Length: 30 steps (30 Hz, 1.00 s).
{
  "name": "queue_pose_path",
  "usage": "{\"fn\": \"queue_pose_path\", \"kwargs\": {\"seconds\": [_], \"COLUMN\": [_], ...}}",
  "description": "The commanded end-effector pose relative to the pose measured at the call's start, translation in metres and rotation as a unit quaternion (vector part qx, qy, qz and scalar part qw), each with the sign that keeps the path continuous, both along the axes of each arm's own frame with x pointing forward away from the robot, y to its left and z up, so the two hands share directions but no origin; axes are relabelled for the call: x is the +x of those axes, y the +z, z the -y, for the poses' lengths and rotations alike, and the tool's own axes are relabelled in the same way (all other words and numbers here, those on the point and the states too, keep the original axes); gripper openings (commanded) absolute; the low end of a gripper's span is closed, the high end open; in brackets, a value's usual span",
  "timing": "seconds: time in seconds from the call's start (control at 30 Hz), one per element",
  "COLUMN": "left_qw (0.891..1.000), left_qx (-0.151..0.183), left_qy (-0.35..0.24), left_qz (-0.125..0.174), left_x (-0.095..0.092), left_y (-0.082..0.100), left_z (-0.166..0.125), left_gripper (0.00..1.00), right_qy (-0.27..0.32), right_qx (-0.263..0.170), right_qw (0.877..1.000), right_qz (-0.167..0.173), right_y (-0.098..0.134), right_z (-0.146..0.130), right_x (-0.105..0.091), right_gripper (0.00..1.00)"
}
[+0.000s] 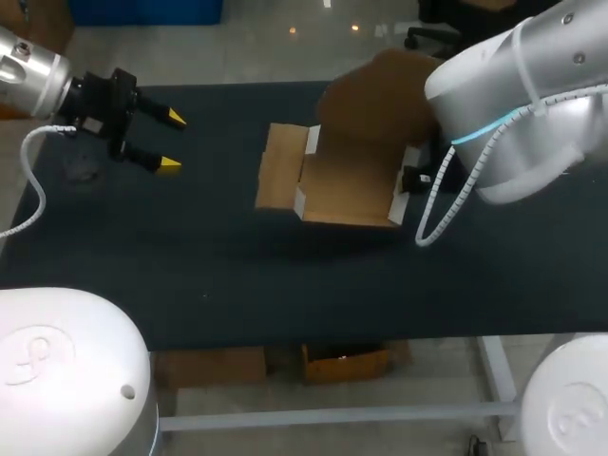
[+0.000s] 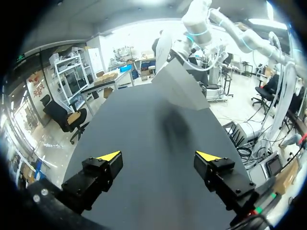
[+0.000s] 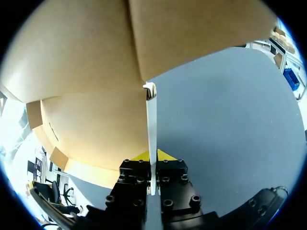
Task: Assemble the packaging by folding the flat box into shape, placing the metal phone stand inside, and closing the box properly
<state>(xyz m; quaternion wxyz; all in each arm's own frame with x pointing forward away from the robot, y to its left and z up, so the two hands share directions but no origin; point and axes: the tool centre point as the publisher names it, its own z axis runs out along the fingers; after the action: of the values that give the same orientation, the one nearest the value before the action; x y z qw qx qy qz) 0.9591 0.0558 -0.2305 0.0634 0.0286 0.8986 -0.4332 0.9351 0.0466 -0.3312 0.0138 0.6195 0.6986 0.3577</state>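
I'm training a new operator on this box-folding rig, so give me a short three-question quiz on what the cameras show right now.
1. Multiple choice: what is the right gripper shut on? A) a panel of the cardboard box B) a phone stand C) nothing
2. True or false: the left gripper touches the box.
3. Fill in: the left gripper's fingers are ___.
Key: 1 A; 2 false, it hangs apart from the box, over the table; 3 open.
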Motion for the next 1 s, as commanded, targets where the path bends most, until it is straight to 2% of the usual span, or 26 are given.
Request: {"fn": "queue_pose_path", "kwargs": {"seconds": [0.03, 0.3, 0.4, 0.57, 0.7, 1.0], "left_qw": [1.000, 1.000, 1.000, 1.000, 1.000, 1.000], "left_qx": [0.001, 0.002, 0.006, 0.005, 0.008, 0.010], "left_qy": [0.001, 0.001, 0.006, 0.013, 0.015, 0.011], "left_qz": [0.000, -0.002, -0.003, -0.006, -0.006, -0.001], "left_x": [-0.001, -0.001, -0.001, 0.000, 0.002, 0.002], "left_y": [0.000, -0.001, -0.004, -0.008, -0.011, -0.015], "left_z": [0.000, 0.002, 0.003, 0.000, -0.002, -0.005], "left_gripper": [1.00, 1.00, 1.00, 1.00, 1.00, 1.00], "right_qy": [0.090, 0.090, 0.088, 0.081, 0.070, 0.062], "right_qx": [-0.050, -0.050, -0.062, -0.067, -0.090, -0.112], "right_qw": [0.977, 0.977, 0.971, 0.965, 0.956, 0.946], "right_qz": [-0.188, -0.188, -0.215, -0.240, -0.269, -0.299], "right_y": [0.004, 0.004, 0.003, -0.001, -0.005, -0.006], "right_z": [0.001, 0.001, 0.000, -0.001, -0.001, -0.002], "right_x": [0.001, 0.001, 0.005, 0.004, 0.002, -0.001], "right_gripper": [0.00, 0.00, 0.00, 0.00, 0.00, 0.00]}}
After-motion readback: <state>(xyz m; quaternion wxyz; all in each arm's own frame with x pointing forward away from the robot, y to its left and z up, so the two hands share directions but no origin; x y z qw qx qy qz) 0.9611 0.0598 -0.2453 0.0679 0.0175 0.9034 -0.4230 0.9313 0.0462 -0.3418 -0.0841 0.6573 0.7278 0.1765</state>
